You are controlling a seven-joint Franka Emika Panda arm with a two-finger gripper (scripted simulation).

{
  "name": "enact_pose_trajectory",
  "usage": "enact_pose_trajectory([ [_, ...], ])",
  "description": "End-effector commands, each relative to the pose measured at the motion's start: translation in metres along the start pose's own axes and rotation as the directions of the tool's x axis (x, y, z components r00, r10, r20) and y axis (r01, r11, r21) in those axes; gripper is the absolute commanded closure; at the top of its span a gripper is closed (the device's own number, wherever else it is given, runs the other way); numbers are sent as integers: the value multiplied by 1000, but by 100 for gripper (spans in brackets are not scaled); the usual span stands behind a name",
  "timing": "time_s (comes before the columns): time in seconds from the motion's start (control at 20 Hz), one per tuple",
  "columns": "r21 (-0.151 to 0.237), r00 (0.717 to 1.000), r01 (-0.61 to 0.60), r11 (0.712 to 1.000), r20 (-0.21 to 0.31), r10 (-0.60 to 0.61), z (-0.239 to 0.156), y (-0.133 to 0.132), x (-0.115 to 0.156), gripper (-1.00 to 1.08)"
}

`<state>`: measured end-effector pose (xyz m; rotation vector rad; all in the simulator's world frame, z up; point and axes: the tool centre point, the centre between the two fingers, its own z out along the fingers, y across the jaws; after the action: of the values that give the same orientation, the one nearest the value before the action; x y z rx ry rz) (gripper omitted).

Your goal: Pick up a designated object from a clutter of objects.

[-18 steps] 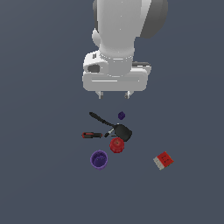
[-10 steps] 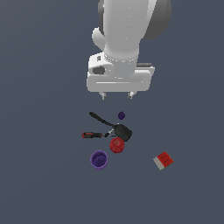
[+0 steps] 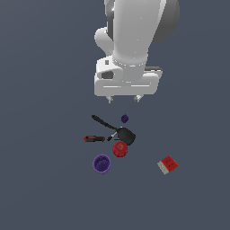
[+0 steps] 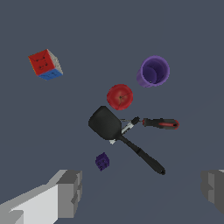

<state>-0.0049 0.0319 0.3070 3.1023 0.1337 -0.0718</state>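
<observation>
The claw hung above the tabletop, fingers spread wide and holding nothing, seemingly lined up for a descent. The tiny purple block lay apart from the spatula, leaving room for both fingers.

The arm has a smooth, faintly glossy white shell. The spatula is matt black, the red apple slightly shiny, and the table flat matt grey.
</observation>
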Motion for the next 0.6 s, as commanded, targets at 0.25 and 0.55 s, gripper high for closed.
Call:
enact_pose_trajectory([
  [0.25,1,999,37,999,-3,-37,19,-3,-2,-92],
  [0.55,2,995,102,995,-9,-102,51,-10,-6,-92],
])
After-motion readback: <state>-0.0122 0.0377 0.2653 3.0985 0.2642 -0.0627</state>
